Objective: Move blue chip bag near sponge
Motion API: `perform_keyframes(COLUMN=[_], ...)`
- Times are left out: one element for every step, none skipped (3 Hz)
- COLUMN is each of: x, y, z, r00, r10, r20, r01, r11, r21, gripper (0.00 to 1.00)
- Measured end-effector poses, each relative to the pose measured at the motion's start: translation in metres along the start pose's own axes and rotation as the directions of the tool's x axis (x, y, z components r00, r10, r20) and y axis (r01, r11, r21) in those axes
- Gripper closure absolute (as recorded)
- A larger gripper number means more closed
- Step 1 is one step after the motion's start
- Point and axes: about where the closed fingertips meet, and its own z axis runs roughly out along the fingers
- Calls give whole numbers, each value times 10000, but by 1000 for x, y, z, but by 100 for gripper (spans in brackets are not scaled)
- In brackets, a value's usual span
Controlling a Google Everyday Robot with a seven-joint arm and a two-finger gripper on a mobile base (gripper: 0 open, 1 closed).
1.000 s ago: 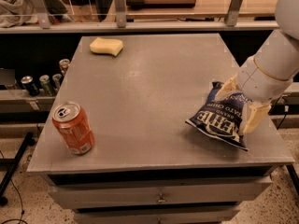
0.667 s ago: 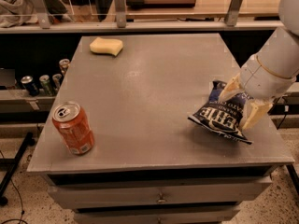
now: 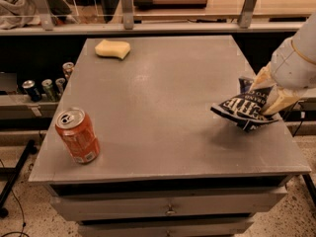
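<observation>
The blue chip bag [image 3: 243, 110] is dark navy with white lettering. It hangs tilted a little above the right side of the grey table [image 3: 163, 98]. My gripper [image 3: 269, 93] is shut on the bag's upper right part, with its pale fingers [image 3: 279, 100] on either side. My white arm comes in from the right edge. The sponge [image 3: 112, 49], a pale yellow block, lies at the table's far left corner, well away from the bag.
An orange soda can [image 3: 77, 135] stands near the table's front left corner. Several cans [image 3: 44, 85] sit on a lower shelf left of the table. A railing with posts runs behind the table. Drawers are under the table's front edge.
The bag has been lifted off the table surface and raised slightly, moving up with my gripper. The sponge and orange can have not moved.
</observation>
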Motion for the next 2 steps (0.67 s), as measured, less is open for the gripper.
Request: perform_keyframes(x=[12,12], y=[-11,-11], z=[-32,-32], r00=[9966,9966], r10=[788,787], r20=[-245,-245], r01=[-767,-767], r11=[9942,9942], r21=[748,749], gripper=[100,100])
